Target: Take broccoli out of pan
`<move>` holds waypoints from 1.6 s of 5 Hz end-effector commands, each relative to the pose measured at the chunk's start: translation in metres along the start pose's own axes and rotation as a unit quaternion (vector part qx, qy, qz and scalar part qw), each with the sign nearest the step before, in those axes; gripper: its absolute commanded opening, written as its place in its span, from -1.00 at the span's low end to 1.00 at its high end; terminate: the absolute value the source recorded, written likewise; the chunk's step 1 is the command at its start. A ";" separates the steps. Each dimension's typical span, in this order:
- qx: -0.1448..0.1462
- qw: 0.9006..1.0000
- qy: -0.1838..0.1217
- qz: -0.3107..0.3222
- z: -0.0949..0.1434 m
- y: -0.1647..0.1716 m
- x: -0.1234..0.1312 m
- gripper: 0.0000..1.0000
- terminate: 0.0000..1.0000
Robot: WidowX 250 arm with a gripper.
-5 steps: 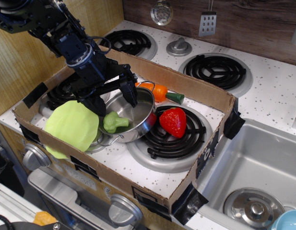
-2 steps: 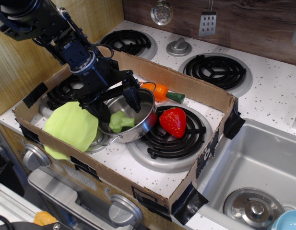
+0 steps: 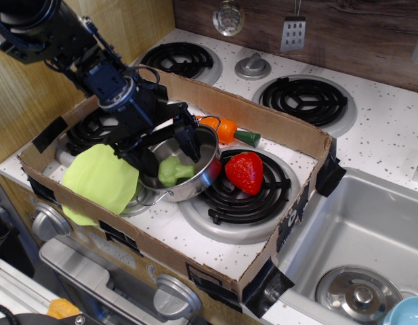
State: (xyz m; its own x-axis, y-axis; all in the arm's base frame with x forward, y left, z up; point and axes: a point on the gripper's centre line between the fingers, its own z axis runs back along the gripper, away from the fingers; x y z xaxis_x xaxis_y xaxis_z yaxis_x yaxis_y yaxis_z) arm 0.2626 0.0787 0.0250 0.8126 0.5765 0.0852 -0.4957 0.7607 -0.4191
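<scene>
Open claw (image 3: 166, 145) reaching into the pan (image 3: 202, 177), broccoli (image 3: 172, 170) between its fingers, stem partly hidden.

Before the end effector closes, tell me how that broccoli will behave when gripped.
The broccoli looks like molded plastic, so probably stiff and light. Its lumpy head may slip between the fingers; the short stem offers little to grip. Lying on the pan's bottom, it could slide or roll if nudged.

text: none legible | labels: none; brands: none (nothing readable on any surface)
</scene>
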 end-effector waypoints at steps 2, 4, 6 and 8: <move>-0.001 1.000 -0.016 0.001 0.006 -0.002 0.005 -1.00 -1.00; 0.012 1.000 0.003 0.029 0.049 -0.016 0.021 -1.00 -1.00; 0.062 0.998 -0.009 -0.013 0.085 -0.007 0.049 -1.00 -1.00; 0.098 0.983 -0.088 -0.128 0.077 0.021 0.085 -1.00 -1.00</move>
State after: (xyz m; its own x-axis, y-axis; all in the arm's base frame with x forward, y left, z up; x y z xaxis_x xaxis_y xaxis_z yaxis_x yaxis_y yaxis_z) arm 0.2914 0.1677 0.0790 0.8675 0.3918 0.3065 -0.3495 0.9185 -0.1849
